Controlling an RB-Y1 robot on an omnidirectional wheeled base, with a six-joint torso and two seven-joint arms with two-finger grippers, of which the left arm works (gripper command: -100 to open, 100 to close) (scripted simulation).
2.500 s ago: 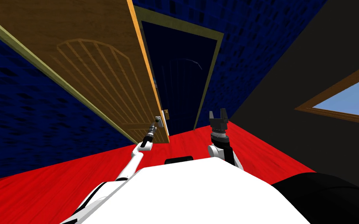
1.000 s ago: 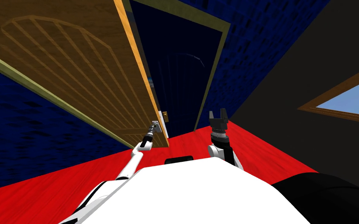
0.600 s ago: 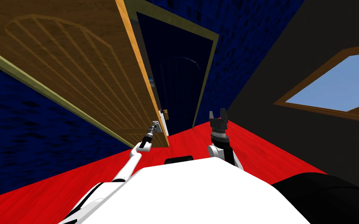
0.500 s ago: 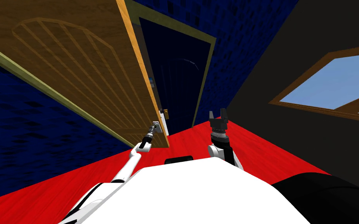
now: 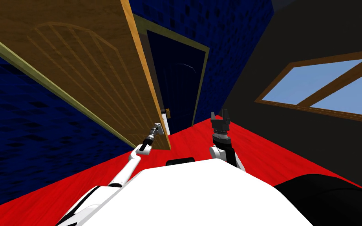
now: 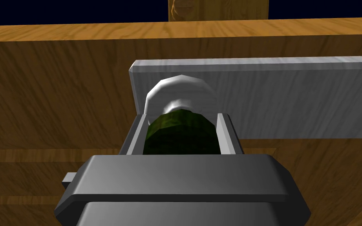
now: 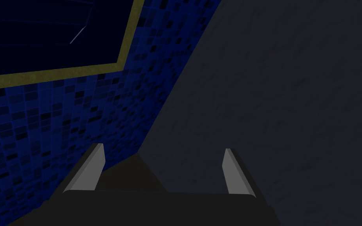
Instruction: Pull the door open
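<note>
**A:** What lies around you, apart from the job itself?

**B:** You're standing on a red floor (image 5: 278, 157). On your left you have a blue tiled wall (image 5: 27, 129), mottled with darker tiles. It runs on to an olive frame (image 5: 201, 86) around a dark navy door panel.

**A:** And on your right?

**B:** There you'll see a plain dark grey wall (image 5: 313, 39) that meets the blue tiles at a corner. Set in it is a window (image 5: 294, 88) with a brown surround (image 5: 325, 112). A brown crossbar (image 5: 333, 84) splits it into two panes, both showing pale blue.
</note>
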